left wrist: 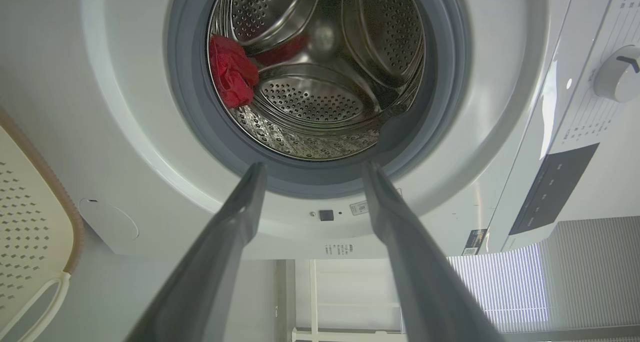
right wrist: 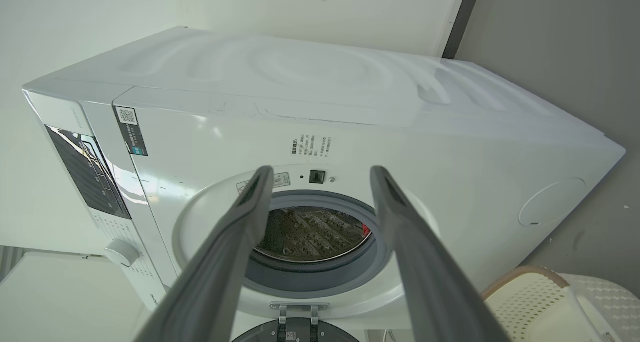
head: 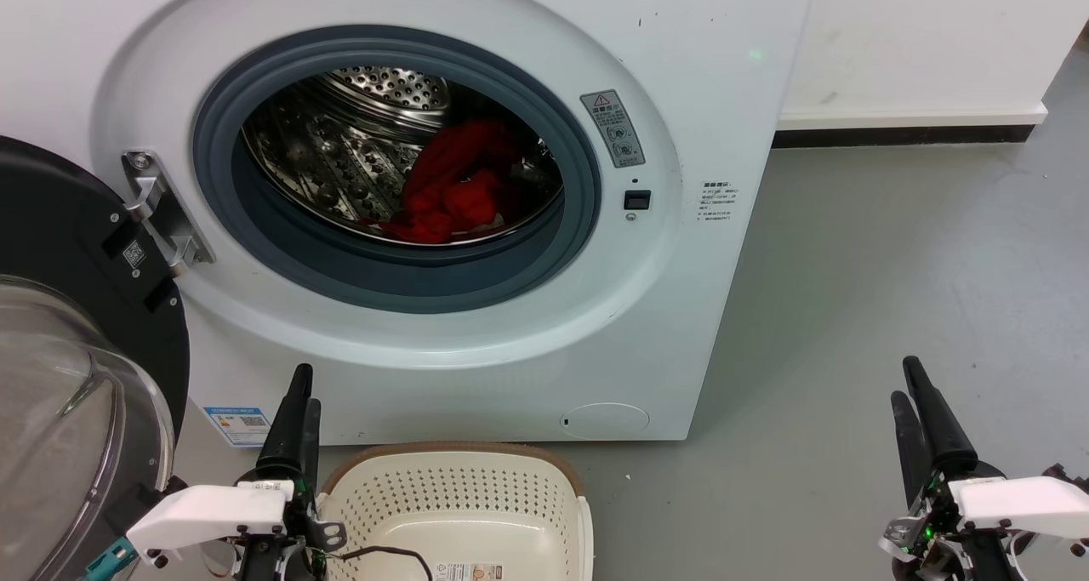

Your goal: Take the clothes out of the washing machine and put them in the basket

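Clothes lay red inside the washing machine; the head view added the basket below. The 2 wrist views showed left gripper and right gripper spread wide, empty.

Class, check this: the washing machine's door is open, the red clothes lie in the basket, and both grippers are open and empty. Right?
Not quite: the clothes lie in the washing machine's drum, as the head view shows; the basket holds no clothes. The rest stands.
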You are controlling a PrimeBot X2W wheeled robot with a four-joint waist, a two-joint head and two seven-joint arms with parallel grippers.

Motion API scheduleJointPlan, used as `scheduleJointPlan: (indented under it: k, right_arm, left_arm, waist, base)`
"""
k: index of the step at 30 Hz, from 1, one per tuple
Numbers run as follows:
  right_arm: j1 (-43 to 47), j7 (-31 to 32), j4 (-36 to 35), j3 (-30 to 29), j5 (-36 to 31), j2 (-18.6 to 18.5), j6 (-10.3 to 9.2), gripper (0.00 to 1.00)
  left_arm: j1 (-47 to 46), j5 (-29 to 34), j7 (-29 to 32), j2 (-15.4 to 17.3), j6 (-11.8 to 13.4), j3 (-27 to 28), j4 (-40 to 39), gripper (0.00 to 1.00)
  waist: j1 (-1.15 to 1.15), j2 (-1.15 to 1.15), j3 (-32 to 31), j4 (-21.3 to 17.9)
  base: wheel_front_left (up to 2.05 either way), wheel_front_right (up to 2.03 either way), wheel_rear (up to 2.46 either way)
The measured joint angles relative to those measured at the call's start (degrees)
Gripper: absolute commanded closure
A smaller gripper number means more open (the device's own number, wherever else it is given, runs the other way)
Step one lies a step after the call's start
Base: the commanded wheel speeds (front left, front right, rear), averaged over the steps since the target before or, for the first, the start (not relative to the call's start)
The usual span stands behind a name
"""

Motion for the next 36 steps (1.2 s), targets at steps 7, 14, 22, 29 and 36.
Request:
scheduleJointPlan:
  k: [7, 14, 22, 29, 36]
  right_arm:
    - [0.2, -1.7, -1.6, 0.4, -8.4, 0.0, 0.00, 0.00]
    - [1.3, -3.3, -3.4, 0.6, -19.8, 0.0, 0.00, 0.00]
    - [2.5, -5.0, -4.6, 0.9, -31.7, 0.0, 0.00, 0.00]
    - [2.8, -5.4, -6.1, 1.2, -40.1, 0.0, 0.00, 0.00]
    - [3.5, -5.5, -8.2, 1.7, -47.7, 0.0, 0.00, 0.00]
  left_arm:
    - [0.0, 7.2, -1.8, 0.0, 0.0, -0.5, -1.6, 0.00]
    - [-0.1, 15.8, -3.4, 0.5, 0.0, -1.4, -2.5, 0.00]
    - [-0.4, 25.3, -5.0, 1.2, 0.0, -2.5, -2.9, 0.00]
    - [-0.6, 33.1, -6.4, 1.8, 0.0, -3.2, -3.1, 0.00]
    - [-0.7, 40.5, -7.9, 2.0, 0.0, -3.6, -3.2, 0.00]
  waist:
    - [0.00, 0.00, -0.1, 0.0]
    - [0.00, 0.00, -0.1, -0.2]
    - [0.00, 0.00, -0.1, -0.4]
    - [0.00, 0.00, -0.2, -0.5]
    - [0.00, 0.00, -0.2, -0.6]
  base:
    - [0.00, 0.00, 0.00]
    - [0.00, 0.00, 0.00]
    - [0.00, 0.00, 0.00]
    - [0.00, 0.00, 0.00]
    - [0.00, 0.00, 0.00]
